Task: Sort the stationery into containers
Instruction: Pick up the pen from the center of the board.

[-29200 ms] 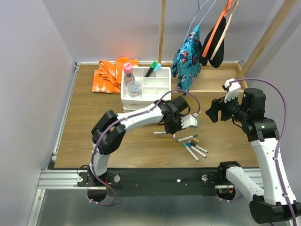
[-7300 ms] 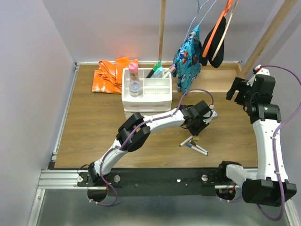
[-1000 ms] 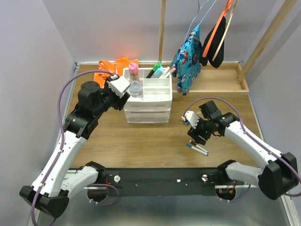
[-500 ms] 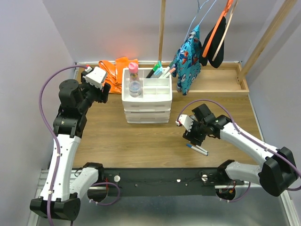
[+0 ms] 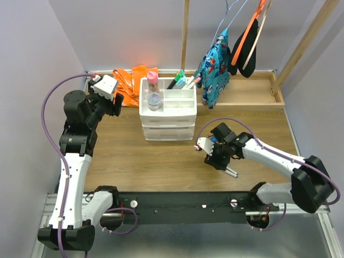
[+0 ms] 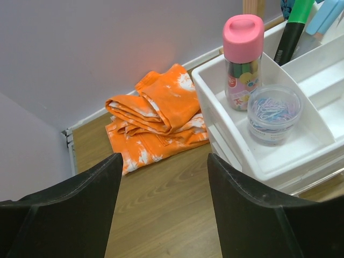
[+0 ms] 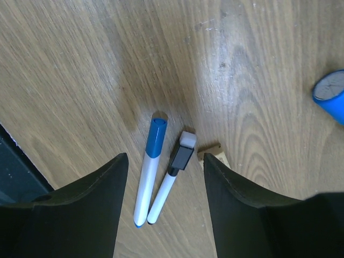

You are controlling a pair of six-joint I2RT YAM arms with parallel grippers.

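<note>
The white drawer unit [image 5: 167,119] stands at the back centre; its top tray [image 6: 214,97] holds a pink-capped bottle [image 6: 243,54], a clear round jar [image 6: 275,112] and a green-black highlighter [image 6: 293,29]. My left gripper [image 6: 164,158] [image 5: 114,102] is open and empty over bare wood, left of the unit. My right gripper [image 7: 164,157] is open, low over two white markers: a blue-capped one [image 7: 150,172] and a black-capped one [image 7: 176,177]. Both lie between its fingers, untouched. A tan block [image 7: 213,153] and a blue highlighter [image 7: 330,94] lie beside them. From above, the right gripper [image 5: 215,154] hides most of these.
An orange cloth [image 5: 126,83] lies at the back left, close to the left gripper. Hanging clothes [image 5: 215,62] dangle behind the unit's right side. A wooden frame [image 5: 252,103] runs along the back right. The table's dark front edge [image 7: 13,177] shows near the markers.
The left arm has swung away from the drawer unit to the far left. The right gripper has shifted left, settled over the markers and narrowed slightly.
</note>
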